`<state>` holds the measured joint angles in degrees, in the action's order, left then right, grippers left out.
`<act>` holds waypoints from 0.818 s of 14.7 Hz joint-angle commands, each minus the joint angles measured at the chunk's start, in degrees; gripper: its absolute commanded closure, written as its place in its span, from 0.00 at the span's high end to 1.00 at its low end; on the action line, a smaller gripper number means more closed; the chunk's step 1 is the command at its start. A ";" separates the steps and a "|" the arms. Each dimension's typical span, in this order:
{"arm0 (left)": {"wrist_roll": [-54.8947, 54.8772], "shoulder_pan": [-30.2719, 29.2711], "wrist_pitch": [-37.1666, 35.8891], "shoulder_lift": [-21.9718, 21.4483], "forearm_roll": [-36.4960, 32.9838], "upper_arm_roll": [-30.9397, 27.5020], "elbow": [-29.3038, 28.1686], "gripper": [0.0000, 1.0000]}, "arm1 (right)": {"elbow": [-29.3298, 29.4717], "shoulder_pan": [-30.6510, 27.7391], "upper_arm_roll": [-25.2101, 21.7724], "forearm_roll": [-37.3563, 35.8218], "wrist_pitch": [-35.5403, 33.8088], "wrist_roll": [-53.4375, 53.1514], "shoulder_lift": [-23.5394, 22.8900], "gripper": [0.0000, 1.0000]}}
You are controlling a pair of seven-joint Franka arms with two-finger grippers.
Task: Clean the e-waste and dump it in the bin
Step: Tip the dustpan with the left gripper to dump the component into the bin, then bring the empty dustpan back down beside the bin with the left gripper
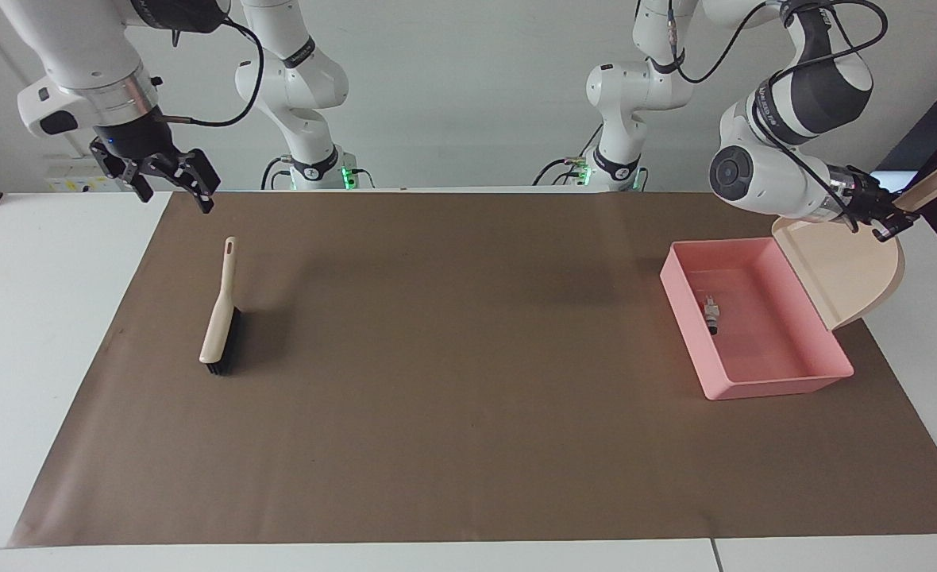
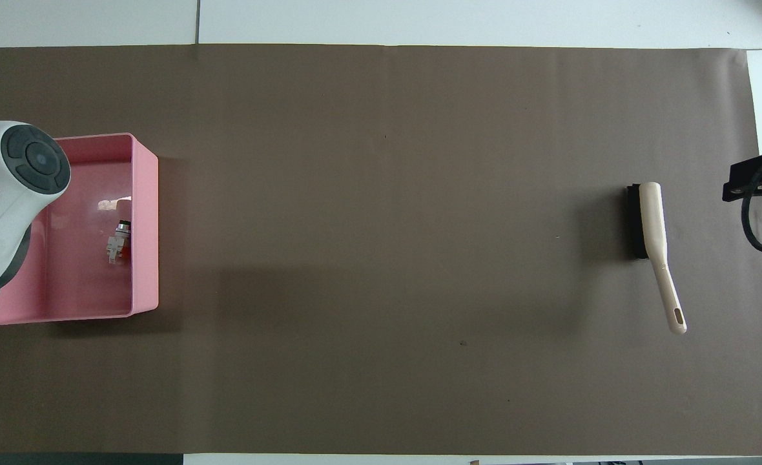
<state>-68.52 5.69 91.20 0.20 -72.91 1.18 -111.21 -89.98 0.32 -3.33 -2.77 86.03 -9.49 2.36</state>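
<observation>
The e-waste (image 1: pixel 711 311) lies on the floor of the pink bin (image 1: pixel 754 383), against the wall that faces the middle of the mat. From overhead the e-waste (image 2: pixel 117 242) shows as a small white piece with a dark end inside the bin (image 2: pixel 146 271). My left gripper (image 1: pixel 891 216) is shut on the handle of the beige dustpan (image 1: pixel 842 270). The pan hangs steeply tipped over the bin's edge at the left arm's end, with nothing on it. My right gripper (image 1: pixel 176 199) is open with nothing in it, raised over the mat's edge at the right arm's end.
A beige hand brush (image 1: pixel 221 318) with dark bristles lies on the brown mat (image 1: pixel 468 381) toward the right arm's end, its handle pointing at the robots. In the overhead view the brush (image 2: pixel 652 232) lies apart from the right gripper (image 2: pixel 759 182).
</observation>
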 commanded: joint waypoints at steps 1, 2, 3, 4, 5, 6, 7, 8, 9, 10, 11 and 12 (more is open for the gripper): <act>0.93 1.34 -0.68 -1.95 -0.83 0.05 -1.29 0.00 | -0.02 1.61 -1.33 -0.21 -0.87 1.41 0.01 1.00; 0.41 1.17 -0.32 -2.39 -0.13 0.23 -1.29 0.00 | -0.11 1.53 -1.33 -0.21 -0.78 1.41 0.10 1.00; -0.29 0.82 -0.06 -2.83 1.79 0.23 -1.03 0.00 | -0.29 1.09 -1.33 0.22 -0.87 1.23 0.19 1.00; -1.25 0.64 0.47 -3.27 4.33 0.06 -0.33 0.00 | -0.55 1.26 -1.33 0.22 -1.04 1.40 0.28 1.00; -2.48 0.55 0.99 -3.79 7.06 -0.03 -0.06 0.00 | -0.46 1.61 -1.33 0.14 -0.87 1.49 0.45 1.00; -3.63 0.55 1.35 -4.41 10.13 -0.21 0.11 0.00 | -0.20 1.61 -1.33 0.05 -0.69 1.67 0.45 1.00; -4.07 0.55 1.78 -5.11 14.60 -0.38 -0.06 0.00 | -0.11 1.53 -1.33 0.05 -0.52 3.15 0.45 1.00; -4.25 0.55 2.40 -5.20 19.17 -0.47 -0.24 0.00 | -0.11 1.44 -1.33 0.05 -0.51 5.69 0.45 1.00; -4.25 0.64 3.01 -5.20 22.08 -0.47 -0.24 0.00 | 0.06 1.53 -1.33 -0.30 -0.86 6.41 0.37 1.00; -4.34 0.64 3.45 -5.20 23.77 -0.47 -0.15 0.00 | 0.33 1.61 -1.33 -0.22 -1.21 6.42 0.28 1.00; -4.25 0.72 4.07 -5.12 25.70 -0.39 -0.15 0.00 | 0.41 1.44 -1.42 -0.04 -1.22 6.42 0.28 1.00; -4.25 0.72 5.21 -5.12 28.41 -0.38 -0.15 0.00 | 0.50 1.35 -1.33 0.05 -1.30 6.50 0.19 1.00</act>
<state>-71.61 6.21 93.95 -3.97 -48.60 1.29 -110.84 -89.97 1.51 -4.25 -2.76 85.58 -4.44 2.40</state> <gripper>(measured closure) 0.670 0.000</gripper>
